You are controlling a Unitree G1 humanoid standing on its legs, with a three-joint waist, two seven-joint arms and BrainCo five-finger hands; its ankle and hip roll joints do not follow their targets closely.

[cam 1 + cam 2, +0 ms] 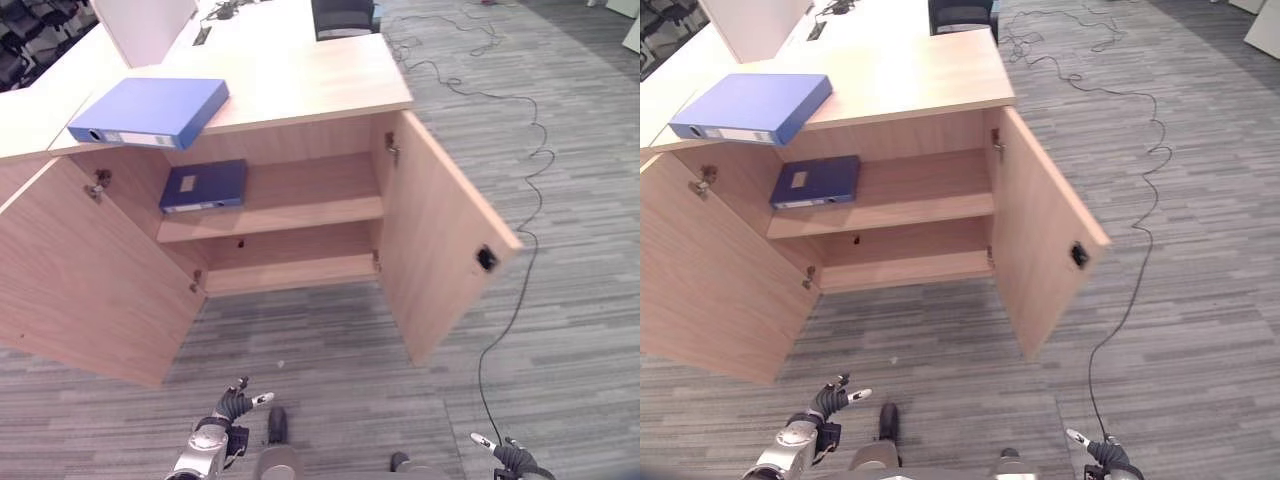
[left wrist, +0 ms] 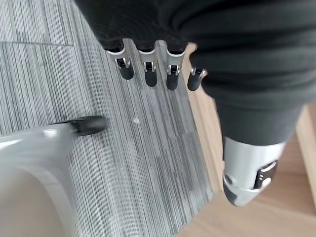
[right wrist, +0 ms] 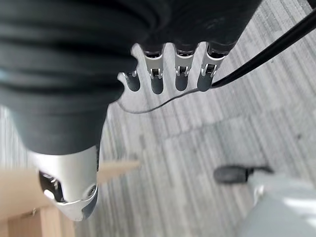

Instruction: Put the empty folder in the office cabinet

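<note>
Ahead of me a dark blue file [image 1: 203,186] lies flat at the left end of the cabinet [image 1: 440,215]'s upper shelf. Grey striped carpet [image 1: 560,330] covers the floor. Farther back stand a white panel [image 1: 145,28] and a dark chair [image 1: 343,18].

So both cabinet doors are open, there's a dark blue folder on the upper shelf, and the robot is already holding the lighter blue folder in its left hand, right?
Not quite. The lighter blue folder lies on the desk top, above the open cabinet; the left eye view shows it. The left hand holds nothing. The doors and the dark blue folder are as you say.
</note>
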